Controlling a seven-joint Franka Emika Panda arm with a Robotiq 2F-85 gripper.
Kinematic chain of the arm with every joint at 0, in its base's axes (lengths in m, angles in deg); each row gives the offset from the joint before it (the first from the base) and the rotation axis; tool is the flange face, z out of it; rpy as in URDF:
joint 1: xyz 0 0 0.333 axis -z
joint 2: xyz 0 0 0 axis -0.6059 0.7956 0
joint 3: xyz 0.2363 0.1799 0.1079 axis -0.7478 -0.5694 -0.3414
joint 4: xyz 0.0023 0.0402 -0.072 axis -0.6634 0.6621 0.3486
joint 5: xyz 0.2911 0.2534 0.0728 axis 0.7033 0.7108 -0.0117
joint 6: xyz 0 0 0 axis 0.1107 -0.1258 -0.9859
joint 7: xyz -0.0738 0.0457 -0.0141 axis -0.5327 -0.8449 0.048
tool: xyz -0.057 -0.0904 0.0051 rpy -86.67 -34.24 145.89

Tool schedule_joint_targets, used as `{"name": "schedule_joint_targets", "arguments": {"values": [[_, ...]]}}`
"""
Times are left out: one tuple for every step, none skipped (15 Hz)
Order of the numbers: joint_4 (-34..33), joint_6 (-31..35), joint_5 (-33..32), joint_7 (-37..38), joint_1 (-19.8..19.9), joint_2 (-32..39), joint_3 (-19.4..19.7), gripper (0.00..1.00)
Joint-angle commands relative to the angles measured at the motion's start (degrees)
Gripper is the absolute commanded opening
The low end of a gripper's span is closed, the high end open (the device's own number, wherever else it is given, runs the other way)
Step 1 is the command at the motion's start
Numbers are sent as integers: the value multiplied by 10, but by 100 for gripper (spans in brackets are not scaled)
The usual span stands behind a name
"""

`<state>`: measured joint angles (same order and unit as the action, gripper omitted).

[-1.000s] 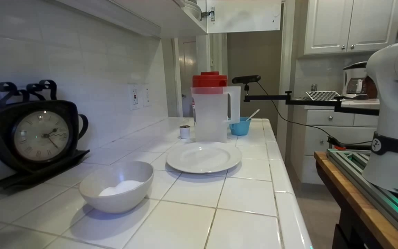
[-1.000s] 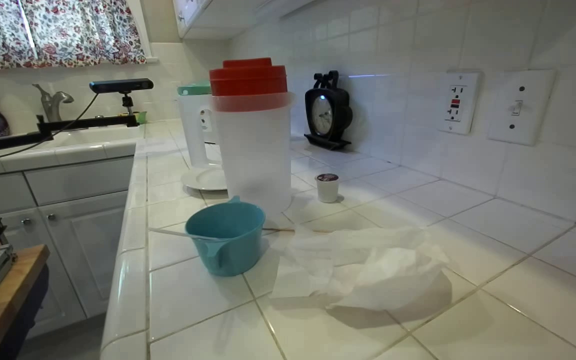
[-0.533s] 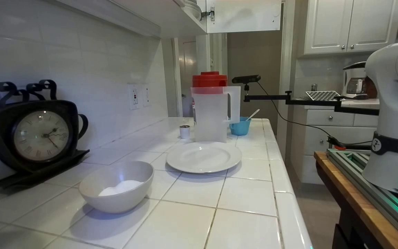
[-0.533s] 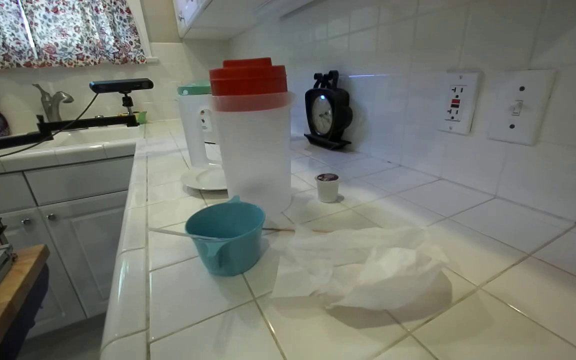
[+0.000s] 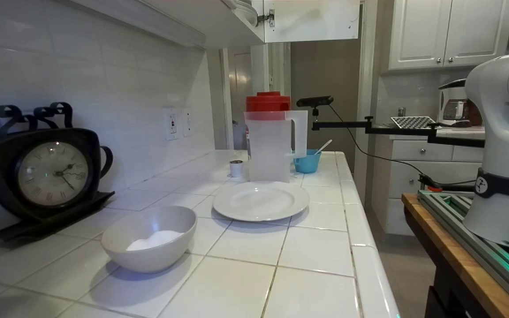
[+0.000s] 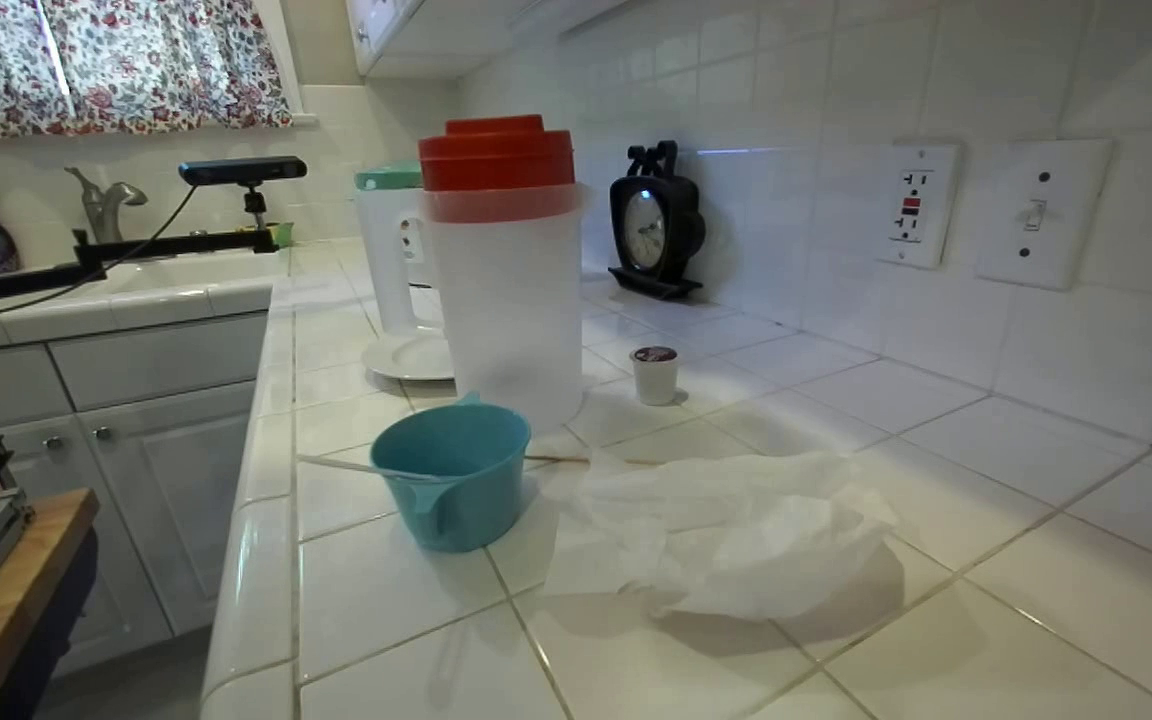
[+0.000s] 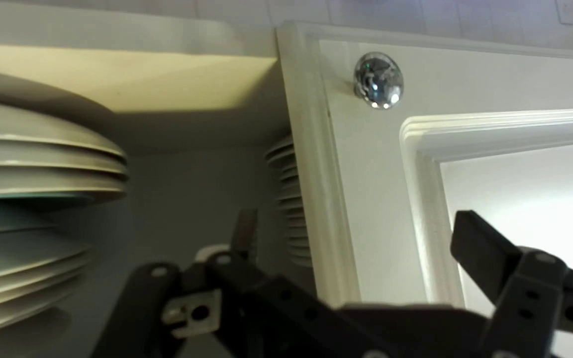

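Gripper [image 7: 363, 243], apparently in a positioning step, stands spread and seemingly empty before the panelled door [image 7: 371, 194], dishes [image 7: 43, 151] stacked in the cabinet [image 7: 187, 199] beside that door, so any closer move likely calls for lining up with the door's edge [image 7: 316, 169].

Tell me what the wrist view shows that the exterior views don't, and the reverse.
Only the wrist view shows the claw, its jaws apart, and a close look into the dim cabinet interior.
Only the exterior views show the red-lidded pitcher, the turquoise cup and the black clock.
Shared: white cabinet doors and stacked dishes, though an exterior view catches just part of a stack; whether it is the same one, I cannot tell.
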<state>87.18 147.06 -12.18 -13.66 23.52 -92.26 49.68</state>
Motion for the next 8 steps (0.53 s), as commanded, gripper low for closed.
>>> {"name": "schedule_joint_targets", "arguments": {"values": [[-44, -62, 97, -92, 21, 43, 2, 100], [-53, -80, 117, -106, 33, 54, -4, 100], [-59, -96, 138, -120, 44, 63, -8, 100], [-66, -114, 155, -131, 56, 73, -13, 100], [-73, -131, 171, -142, 70, 82, -19, 100], [-79, -146, 188, -153, 82, 91, -25, 100], [-86, -163, 203, -160, 96, 100, -30, 100], [-91, -178, 217, -169, 109, 107, -36, 100]]}}
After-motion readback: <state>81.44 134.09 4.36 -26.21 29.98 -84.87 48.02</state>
